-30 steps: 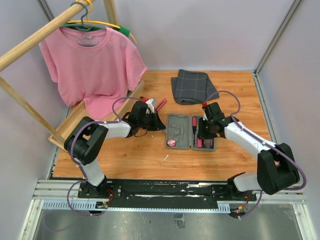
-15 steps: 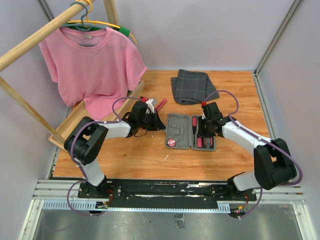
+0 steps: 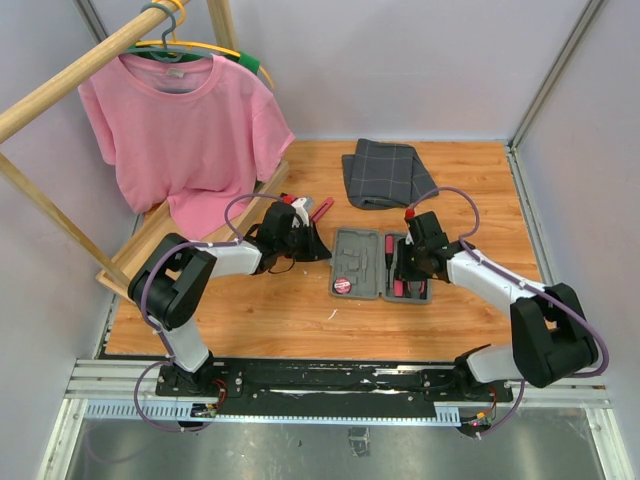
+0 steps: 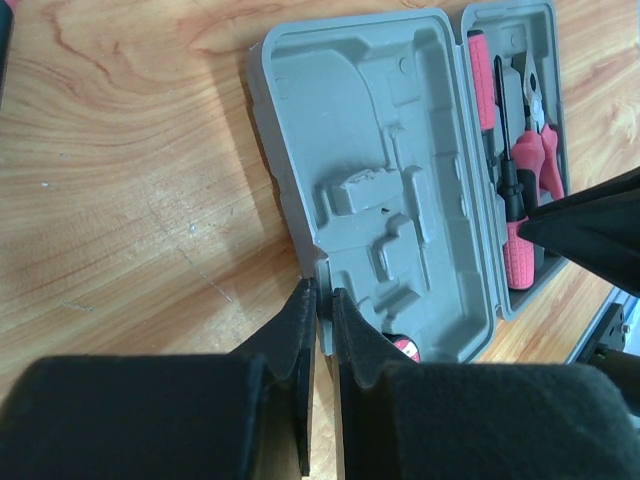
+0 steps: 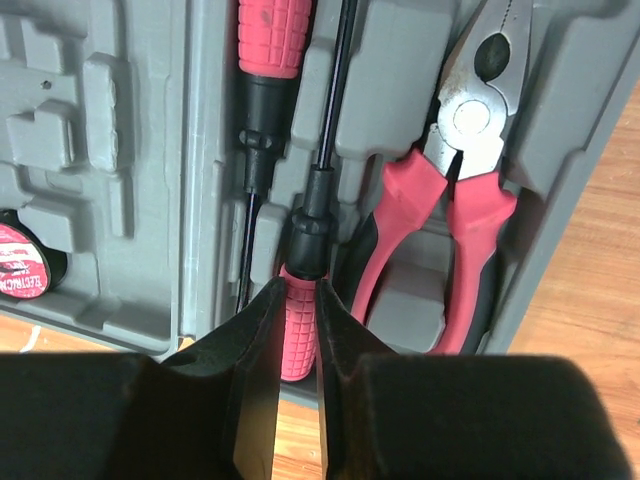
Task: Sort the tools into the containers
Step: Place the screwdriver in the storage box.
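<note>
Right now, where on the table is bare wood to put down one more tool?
Bare wood: the near strip of the table between the tool case and the near edge, and the far right corner beside the folded cloth. Crowded: around the case, where the left arm and right arm meet, and by the rack at left.

Only one readable marking — white "TEMFLEX" on the red round tape label (image 5: 20, 272), lower left edge of the right wrist view, seated in the grey tool case (image 5: 100, 150). Rest cut off by the frame — finer print illegible.
</note>
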Available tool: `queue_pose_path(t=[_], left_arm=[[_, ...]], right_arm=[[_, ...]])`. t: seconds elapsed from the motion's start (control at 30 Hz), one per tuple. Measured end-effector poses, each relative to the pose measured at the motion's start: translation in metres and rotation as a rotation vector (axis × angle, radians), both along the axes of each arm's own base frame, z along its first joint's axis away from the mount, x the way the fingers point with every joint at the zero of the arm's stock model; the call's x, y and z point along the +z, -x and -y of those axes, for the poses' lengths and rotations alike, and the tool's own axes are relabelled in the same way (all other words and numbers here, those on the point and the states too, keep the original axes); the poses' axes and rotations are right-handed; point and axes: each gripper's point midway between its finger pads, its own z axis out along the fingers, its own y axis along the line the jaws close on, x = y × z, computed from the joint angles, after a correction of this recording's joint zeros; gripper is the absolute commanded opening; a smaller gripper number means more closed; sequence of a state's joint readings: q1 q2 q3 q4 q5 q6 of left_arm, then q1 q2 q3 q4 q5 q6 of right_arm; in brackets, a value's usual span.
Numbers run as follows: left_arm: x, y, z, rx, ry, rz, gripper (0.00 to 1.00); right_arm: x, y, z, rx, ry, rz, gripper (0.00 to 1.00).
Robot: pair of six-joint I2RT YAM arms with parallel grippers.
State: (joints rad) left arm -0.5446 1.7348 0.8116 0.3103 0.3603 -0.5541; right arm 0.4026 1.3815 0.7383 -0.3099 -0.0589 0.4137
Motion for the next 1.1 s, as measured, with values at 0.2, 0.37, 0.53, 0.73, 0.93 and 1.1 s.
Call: queue_pose_path(t=[0.2, 0.37, 0.53, 0.73, 0.93, 1.1], left_arm=[[0.0, 0.0, 0.0, -0.001, -0.001, -0.002, 0.01], [0.0, 0.001, 0.0, -0.003, 0.001, -0.003, 0.01], [0.0, 0.001, 0.0, -0.002, 0.0, -0.002, 0.01], [0.0, 0.0, 0.0, 0.0, -0.001, -0.001, 0.01], [0.0, 0.0, 0.0, 0.0, -0.001, -0.001, 0.0], [0.0, 0.0, 0.0, 0.0, -0.001, -0.001, 0.0]], right_arm=[[-0.001, 0.008, 0.0, 0.001, -0.018, -0.005, 0.16], [0.001, 0.014, 0.0, 0.003, -0.029, -0.008, 0.18], [0.008, 0.025, 0.005, 0.003, -0.022, -0.023, 0.2], [0.026, 0.019, 0.003, 0.0, -0.032, 0.005, 0.19], [0.027, 0.017, 0.002, -0.016, -0.04, 0.0, 0.18], [0.026, 0.017, 0.001, -0.026, -0.044, -0.007, 0.18]])
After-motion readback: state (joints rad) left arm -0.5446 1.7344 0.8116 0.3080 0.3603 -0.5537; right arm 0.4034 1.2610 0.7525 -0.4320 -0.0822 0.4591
